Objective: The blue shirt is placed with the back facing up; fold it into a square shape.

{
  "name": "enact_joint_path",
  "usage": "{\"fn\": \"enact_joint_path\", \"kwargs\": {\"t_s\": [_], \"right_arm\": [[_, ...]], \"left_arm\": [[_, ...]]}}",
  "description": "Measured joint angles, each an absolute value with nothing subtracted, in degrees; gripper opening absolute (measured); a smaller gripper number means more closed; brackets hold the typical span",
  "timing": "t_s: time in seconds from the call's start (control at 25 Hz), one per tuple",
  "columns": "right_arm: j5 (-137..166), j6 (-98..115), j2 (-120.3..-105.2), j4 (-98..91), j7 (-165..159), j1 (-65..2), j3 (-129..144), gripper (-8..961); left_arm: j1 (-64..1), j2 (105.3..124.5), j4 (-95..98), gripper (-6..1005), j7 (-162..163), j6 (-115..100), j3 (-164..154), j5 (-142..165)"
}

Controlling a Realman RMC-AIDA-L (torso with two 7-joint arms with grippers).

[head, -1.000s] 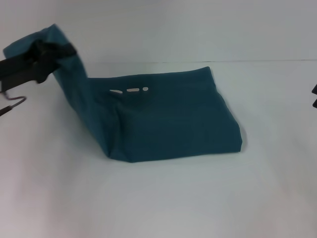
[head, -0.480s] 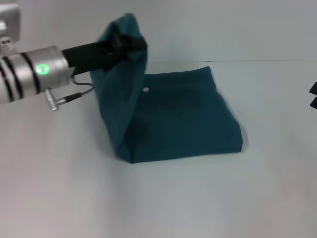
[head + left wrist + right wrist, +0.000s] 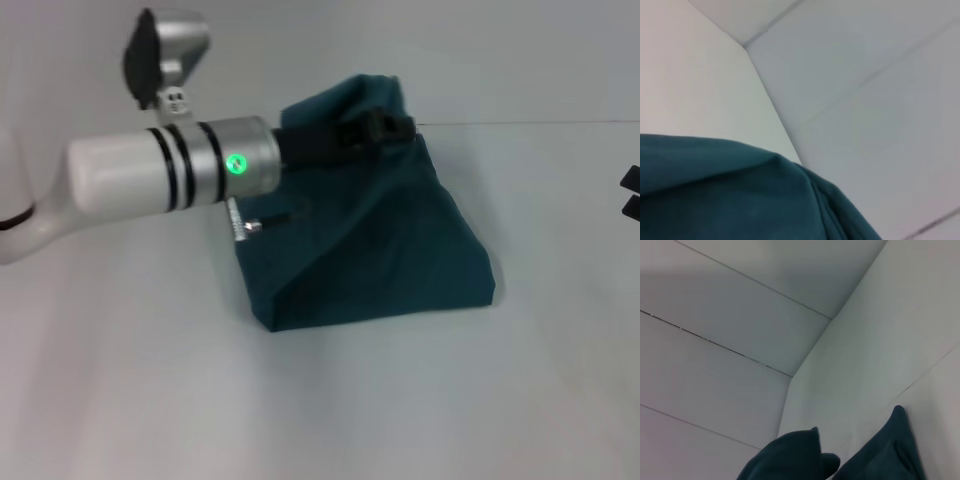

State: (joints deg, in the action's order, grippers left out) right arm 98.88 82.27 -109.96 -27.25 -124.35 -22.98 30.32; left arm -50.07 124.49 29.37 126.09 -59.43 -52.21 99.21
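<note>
Shirt position: your blue shirt (image 3: 400, 255) sits at the middle of the white worktop (image 3: 330, 400), partly folded, with one flap lifted up over the far right part of it.
Edges: the near edge runs fairly straight from the left corner to the right corner, and the right corner looks rounded and a bit puffy. The far edge lies close to the line where the worktop meets the wall.
Open room: you have bare worktop all along the near side and out to the right of the shirt. On the left, your own forearm crosses above the surface.
Material: soft, matte, dark teal-blue cloth, draping in a slanted sheet from the raised peak down to the flat layers. A crease runs diagonally down toward the near left corner.
Left tool (image 3: 392, 126): it is up at the peak of the lifted flap, black fingers pressed together on a pinch of the shirt, holding that fold clear of the layers below.
Left wrist view: teal cloth fills the lower part, with pale wall panels behind it.
Right tool: only a dark sliver shows at the far right edge of the head view, well apart from the shirt. Its fingers stand partly open.
Right wrist view: two dark teal humps of cloth against pale wall panels.
</note>
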Motion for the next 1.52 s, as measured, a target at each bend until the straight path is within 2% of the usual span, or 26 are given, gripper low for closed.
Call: {"fn": "enact_joint_path", "kwargs": {"t_s": [0.44, 0.52, 0.76, 0.96, 1.12, 1.2, 1.36, 1.52], "right_arm": [[98.87, 82.03, -109.54, -26.82, -124.48, -22.47, 30.33, 623], [98.93, 81.92, -109.37, -26.51, -124.46, -22.51, 30.30, 623], [100.78, 81.20, -109.24, -26.42, -124.65, -22.78, 29.82, 622], [101.23, 81.11, -109.09, -26.35, -124.67, -22.85, 30.19, 622], [104.76, 81.29, -108.46, -26.42, -124.70, -23.70, 30.29, 622], [107.97, 81.87, -107.96, -26.58, -125.01, -25.02, 30.31, 622], [117.03, 82.97, -106.68, -27.05, -127.20, -30.15, 30.32, 621], [124.42, 83.27, -106.03, -27.32, -130.21, -36.31, 30.39, 622]], "left_arm": [[-49.65, 124.41, 25.04, 15, 118.88, -59.14, -63.52, 94.29], [-49.78, 124.39, 25.13, 100, 119.97, -58.41, -65.89, 94.32], [-49.80, 124.62, 28.11, 210, 119.32, -65.37, -67.19, 91.83], [-44.03, 124.14, 35.19, 302, 119.29, -71.14, -65.68, 87.02], [-38.56, 123.41, 36.68, 452, 124.92, -71.39, -58.36, 86.22], [-35.99, 122.33, 36.67, 527, 128.53, -72.26, -55.34, 86.19], [-32.01, 120.31, 36.66, 721, 132.70, -75.21, -52.70, 86.72], [-28.89, 119.92, 36.78, 871, 133.20, -78.94, -46.92, 88.63]]}}
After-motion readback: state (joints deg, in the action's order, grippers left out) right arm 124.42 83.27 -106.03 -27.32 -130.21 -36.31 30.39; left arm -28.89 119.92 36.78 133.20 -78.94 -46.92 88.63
